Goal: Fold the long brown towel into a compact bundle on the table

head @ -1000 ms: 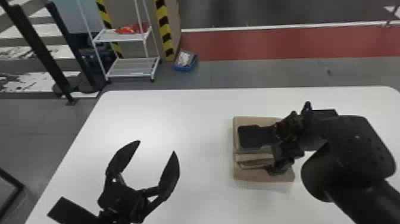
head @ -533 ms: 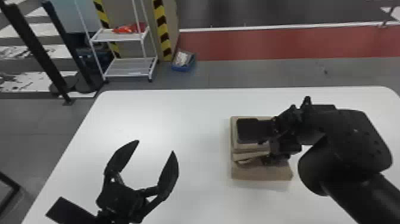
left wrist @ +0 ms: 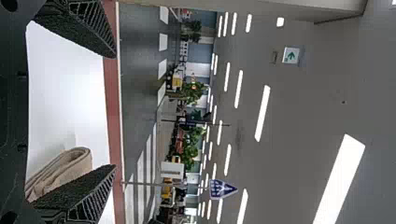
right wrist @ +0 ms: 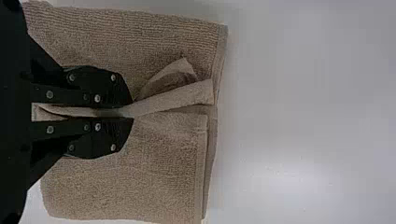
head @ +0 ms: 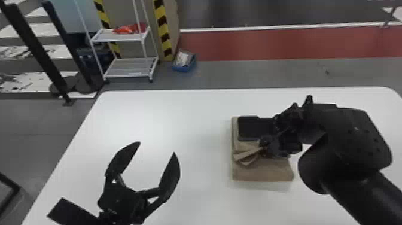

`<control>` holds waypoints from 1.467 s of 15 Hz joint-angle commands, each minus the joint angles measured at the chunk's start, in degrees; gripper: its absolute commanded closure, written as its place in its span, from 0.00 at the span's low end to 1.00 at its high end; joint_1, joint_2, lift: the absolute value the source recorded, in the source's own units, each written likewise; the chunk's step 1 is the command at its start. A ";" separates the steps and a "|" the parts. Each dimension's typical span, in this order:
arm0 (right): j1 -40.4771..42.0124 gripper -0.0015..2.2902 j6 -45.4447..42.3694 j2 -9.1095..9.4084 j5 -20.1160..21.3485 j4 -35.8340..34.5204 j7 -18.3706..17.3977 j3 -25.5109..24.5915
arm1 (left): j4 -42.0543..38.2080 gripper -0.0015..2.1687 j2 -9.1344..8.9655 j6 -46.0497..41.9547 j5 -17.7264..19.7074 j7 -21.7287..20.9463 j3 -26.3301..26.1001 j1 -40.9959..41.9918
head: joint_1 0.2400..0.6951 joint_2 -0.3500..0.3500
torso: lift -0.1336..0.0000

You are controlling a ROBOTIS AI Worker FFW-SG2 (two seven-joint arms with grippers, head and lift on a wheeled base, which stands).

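rough, matt cloth towel (right wrist: 126,184), smooth table (head: 185,119) with soft sheen

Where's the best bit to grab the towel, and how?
Probably the thin fold near the middle of the towel, from above, one finger on each side, as the right gripper holds it. It sticks up, while the rest lies flatter.

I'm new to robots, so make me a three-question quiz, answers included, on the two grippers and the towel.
1. True or false: the right gripper has a fold of the brown towel pinched between its fingers.
2. Fill in the missing word, open or shut: the left gripper stands ____.
3. Multiple choice: what colour is the table under the towel? A) red B) white C) black

Key: 1. True; 2. open; 3. B
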 commanded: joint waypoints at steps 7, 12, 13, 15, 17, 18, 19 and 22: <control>-0.97 0.48 2.53 0.28 -3.13 -5.54 0.28 -4.93 | -0.03 0.02 -0.15 0.00 -0.01 -0.11 -0.17 -0.02 | 1.00 0.65 | 0.07; -0.71 0.48 5.16 0.19 -3.22 -8.18 0.28 -5.81 | 1.46 0.07 -0.15 1.58 -4.85 -6.53 -1.76 -1.07 | 1.00 0.63 | 0.07; -0.97 0.48 5.69 0.28 -3.22 -8.26 0.28 -5.90 | 2.43 0.12 -0.15 1.58 -6.16 -7.14 -2.99 -1.42 | 1.00 0.62 | 0.07; -0.97 0.48 6.75 0.28 -3.04 -9.05 0.28 -6.08 | 5.42 0.57 -0.15 1.23 -7.75 -7.41 -5.71 -2.66 | 1.00 0.56 | 0.07; -0.62 0.48 7.80 0.28 -2.87 -10.11 0.28 -6.08 | 6.91 0.99 -0.15 1.05 -9.42 -5.30 -8.79 -3.09 | 1.00 0.52 | 0.07; -0.35 0.48 7.98 0.28 -3.04 -11.08 0.28 -6.08 | 7.70 0.99 -0.15 1.23 -11.44 -5.03 -10.11 -3.45 | 1.00 0.51 | 0.07; 0.00 0.48 8.15 0.28 -3.04 -11.96 0.28 -6.08 | 8.41 0.99 -0.15 1.41 -12.58 -4.68 -11.16 -4.06 | 1.00 0.49 | 0.07; 1.40 0.48 8.15 -0.07 -2.87 -13.80 0.28 -6.08 | 12.01 0.99 -0.15 1.41 -15.48 -3.63 -14.76 -7.05 | 1.00 0.43 | 0.07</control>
